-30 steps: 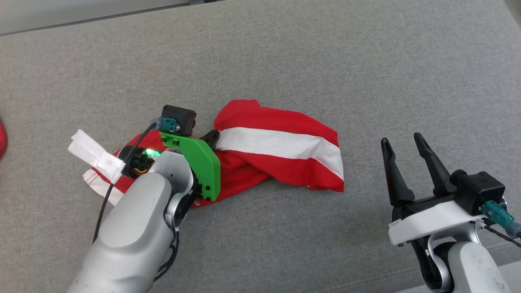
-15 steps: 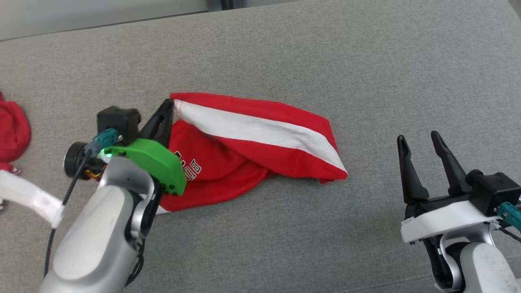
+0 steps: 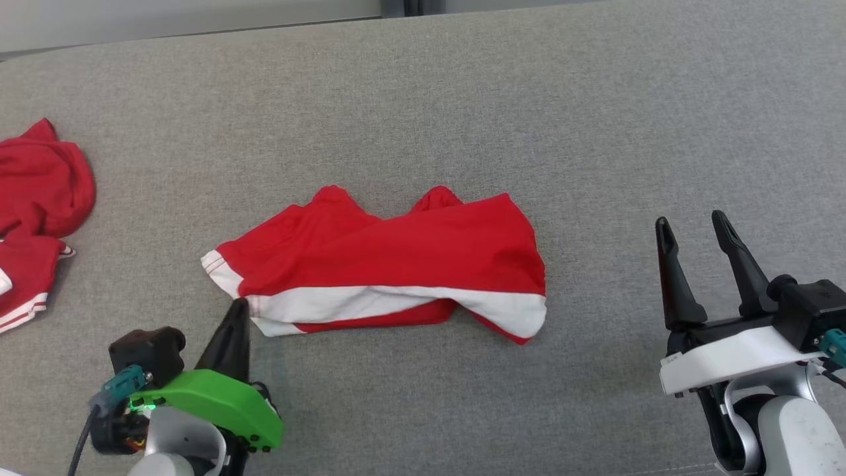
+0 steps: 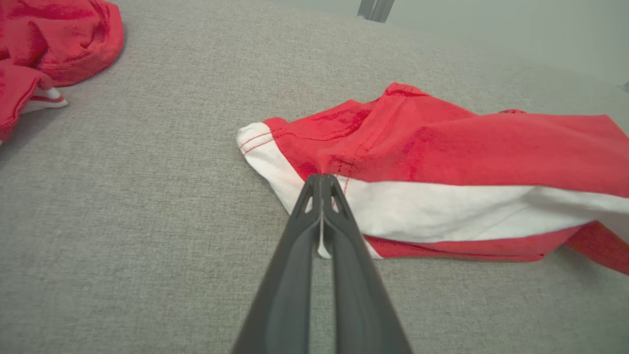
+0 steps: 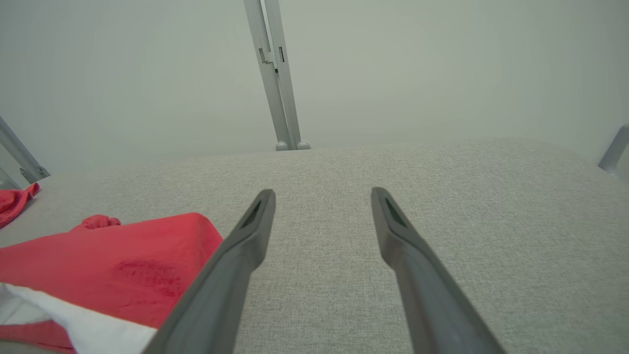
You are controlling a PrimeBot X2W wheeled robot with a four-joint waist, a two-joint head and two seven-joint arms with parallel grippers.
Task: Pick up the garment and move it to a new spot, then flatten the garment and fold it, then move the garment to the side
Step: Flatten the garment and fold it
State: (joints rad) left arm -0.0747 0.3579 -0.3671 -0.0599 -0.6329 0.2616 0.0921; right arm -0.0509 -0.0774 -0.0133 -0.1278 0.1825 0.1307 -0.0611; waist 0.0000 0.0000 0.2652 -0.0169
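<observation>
- The garment (image 3: 383, 271), red with a white band, is seen lying rumpled on the grey cushion (image 3: 462, 99), about the middle of the head view, with the white band along its near edge.
- The left gripper (image 3: 239, 304) is set right at the garment's near left corner, tips on the white hem.
- Its fingers (image 4: 295, 275) are clamped tight together, and in the left wrist view a sliver of white cloth is caught between them: the hem is being pinched.
- From that corner the cloth is spread away to the robot's right, with two small red humps raised along the far edge.
- The right gripper (image 3: 689, 219) is held over bare cushion on the right, well apart from the garment, its jaws spread wide with nothing between them.
- In the right wrist view, the garment's red end is seen at the lower left, untouched.
- A second red cloth (image 3: 39, 192) is heaped at the cushion's far left.
- A metal post (image 5: 275, 73) is seen standing behind the cushion's far edge.
</observation>
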